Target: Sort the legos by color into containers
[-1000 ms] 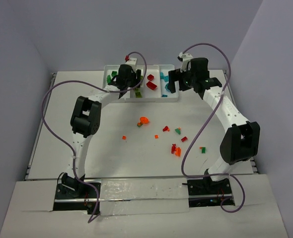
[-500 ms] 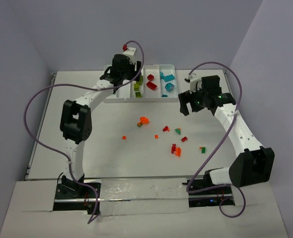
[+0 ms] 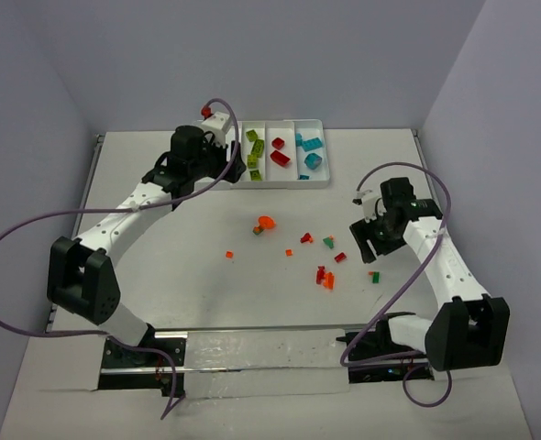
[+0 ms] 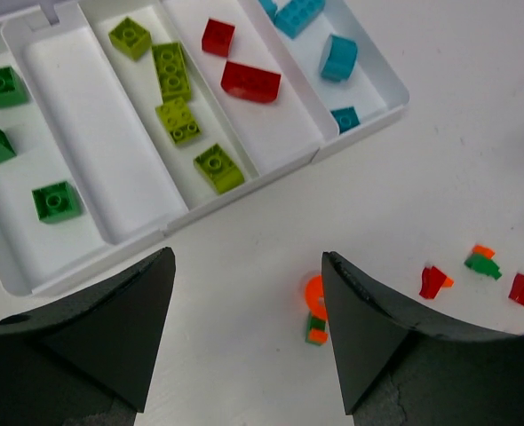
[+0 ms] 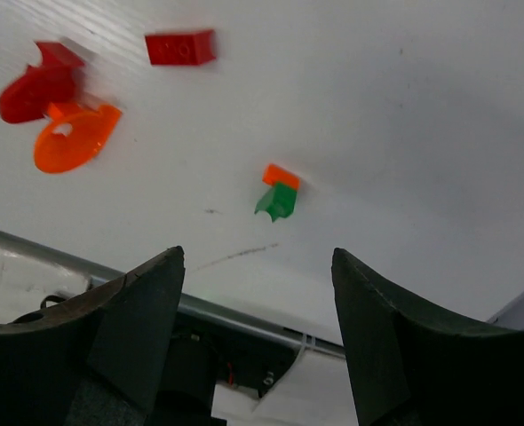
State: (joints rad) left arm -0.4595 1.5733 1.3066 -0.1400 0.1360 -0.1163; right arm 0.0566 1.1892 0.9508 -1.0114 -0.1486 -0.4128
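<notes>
The white tray (image 3: 289, 182) stands at the back; in the left wrist view (image 4: 93, 133) it holds dark green bricks (image 4: 53, 201), lime bricks (image 4: 178, 120), red bricks (image 4: 250, 80) and teal bricks (image 4: 337, 55), with its second compartment bare. Loose legos lie mid-table: an orange ring (image 3: 265, 223) (image 4: 313, 295), a red brick (image 3: 340, 258) (image 5: 182, 47), a red-orange stack (image 3: 324, 277) (image 5: 71, 142) and an orange-green bit (image 3: 374, 275) (image 5: 278, 193). My left gripper (image 3: 174, 170) (image 4: 247, 257) is open and empty, over the tray's left end. My right gripper (image 3: 367, 243) (image 5: 258, 253) is open and empty above the orange-green bit.
More small bits lie near the middle: an orange one (image 3: 229, 254), a red-orange one (image 3: 289, 252), a red one (image 3: 305, 238) and a green-orange one (image 3: 328, 242). A metal rail (image 5: 244, 319) runs along the table's near edge. Grey walls close in the back and both sides.
My left gripper has risen and drawn back a little, still at the tray's left end. My right gripper has swung from the tray's right end down to the loose bits on the right.
</notes>
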